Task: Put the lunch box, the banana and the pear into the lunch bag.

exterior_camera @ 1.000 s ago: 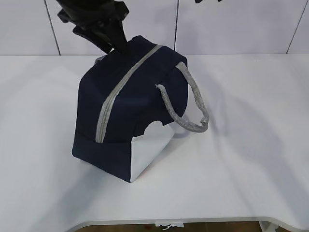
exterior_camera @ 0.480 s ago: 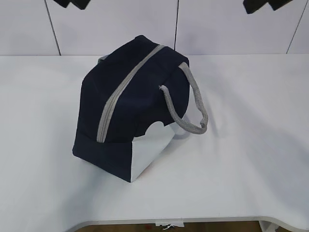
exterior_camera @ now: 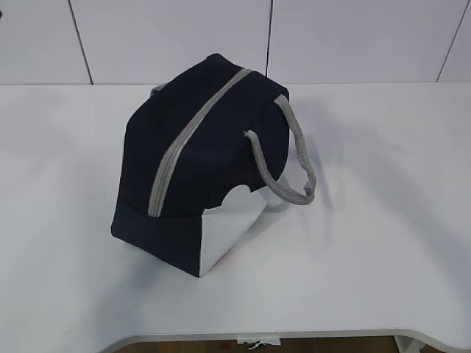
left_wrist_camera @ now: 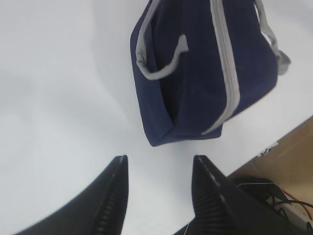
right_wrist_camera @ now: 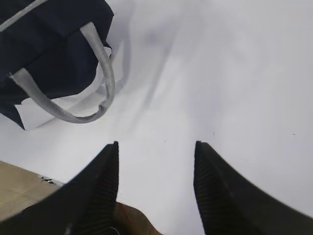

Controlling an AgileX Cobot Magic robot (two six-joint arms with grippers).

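Observation:
The navy-blue lunch bag [exterior_camera: 199, 162] stands on the white table with its grey zipper [exterior_camera: 188, 143] shut along the top and a grey rope handle [exterior_camera: 291, 165] hanging on its right side. It also shows in the left wrist view [left_wrist_camera: 200, 73] and in the right wrist view [right_wrist_camera: 46, 44]. The lunch box, the banana and the pear are out of view. My left gripper [left_wrist_camera: 157, 164] is open and empty, high above the table, apart from the bag. My right gripper [right_wrist_camera: 156, 147] is open and empty above bare table right of the bag. Neither gripper shows in the exterior view.
The white table [exterior_camera: 383, 220] reaches to its front edge [exterior_camera: 294, 334]. A tiled white wall [exterior_camera: 346, 37] stands behind it. The floor and some cables [left_wrist_camera: 288, 196] show past the table edge in the left wrist view.
Both arms have lifted up and out of the exterior view; a second ago the left arm was at the bag's far end. The bag's handle has settled slightly.

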